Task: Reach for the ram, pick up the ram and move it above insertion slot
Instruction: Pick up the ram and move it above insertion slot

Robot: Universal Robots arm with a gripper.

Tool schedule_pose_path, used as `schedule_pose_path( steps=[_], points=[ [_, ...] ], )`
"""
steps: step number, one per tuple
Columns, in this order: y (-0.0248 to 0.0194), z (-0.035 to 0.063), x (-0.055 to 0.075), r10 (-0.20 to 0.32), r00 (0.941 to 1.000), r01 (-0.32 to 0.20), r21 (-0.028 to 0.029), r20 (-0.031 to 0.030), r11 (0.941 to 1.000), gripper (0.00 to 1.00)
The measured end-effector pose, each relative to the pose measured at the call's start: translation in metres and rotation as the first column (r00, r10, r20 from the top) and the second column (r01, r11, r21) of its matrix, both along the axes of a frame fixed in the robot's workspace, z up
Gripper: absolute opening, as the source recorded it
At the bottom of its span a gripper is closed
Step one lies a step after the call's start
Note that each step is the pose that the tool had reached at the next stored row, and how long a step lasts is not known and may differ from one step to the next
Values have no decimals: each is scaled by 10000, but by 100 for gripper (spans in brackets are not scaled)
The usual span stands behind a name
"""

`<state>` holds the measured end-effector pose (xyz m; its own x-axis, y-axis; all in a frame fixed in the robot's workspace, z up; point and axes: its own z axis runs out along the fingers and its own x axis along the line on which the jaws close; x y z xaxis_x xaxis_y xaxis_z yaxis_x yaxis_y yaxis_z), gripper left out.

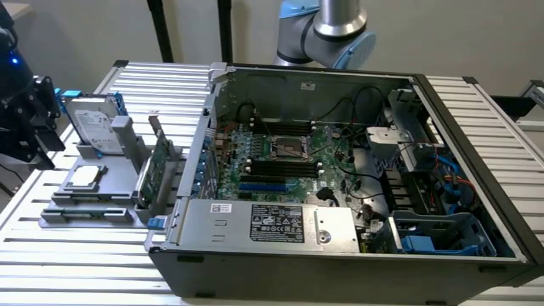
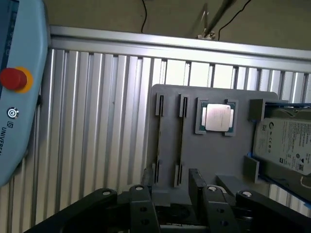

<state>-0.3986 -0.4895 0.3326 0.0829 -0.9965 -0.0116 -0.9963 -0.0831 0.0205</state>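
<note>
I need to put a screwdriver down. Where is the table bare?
The slatted table is bare in front of the gray tray, and again on the exterior view's right of the computer case. Bare slats also separate the tray from the control pendant. The tray and case are crowded.

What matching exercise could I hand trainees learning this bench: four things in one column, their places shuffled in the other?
Things:
1. hard drive
2. processor chip
3. silver power supply
4. red button

Places:
A. inside the computer case
B. lying flat on the gray tray
C. on the pale blue pendant
D. standing upright at one end of the tray

Pairs: 1-D, 2-B, 3-A, 4-C.
</note>
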Motion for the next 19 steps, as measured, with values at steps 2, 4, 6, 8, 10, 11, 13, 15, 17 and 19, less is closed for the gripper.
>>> schedule_pose_path(
  steps=[2,4,6,8,10,11,13,15,17,19],
  points=[
    [0,-37,0,1,10000,-1,1,1,10000,42],
    [0,-72,0,3,10000,-3,0,0,10000,42],
    [0,-109,0,4,10000,-4,0,0,10000,42],
    [0,-146,0,8,10000,-8,0,0,10000,42],
    [0,-182,0,14,10000,-14,1,1,10000,42],
    [0,-200,0,20,10000,-20,0,0,10000,42],
    [0,-237,0,35,10000,-35,0,0,10000,42],
    [-1,-273,0,48,10000,-48,0,0,10000,42],
    [-2,-310,-1,68,10000,-68,1,2,10000,42],
    [-4,-346,0,96,10000,-96,0,0,10000,42]
  ],
)
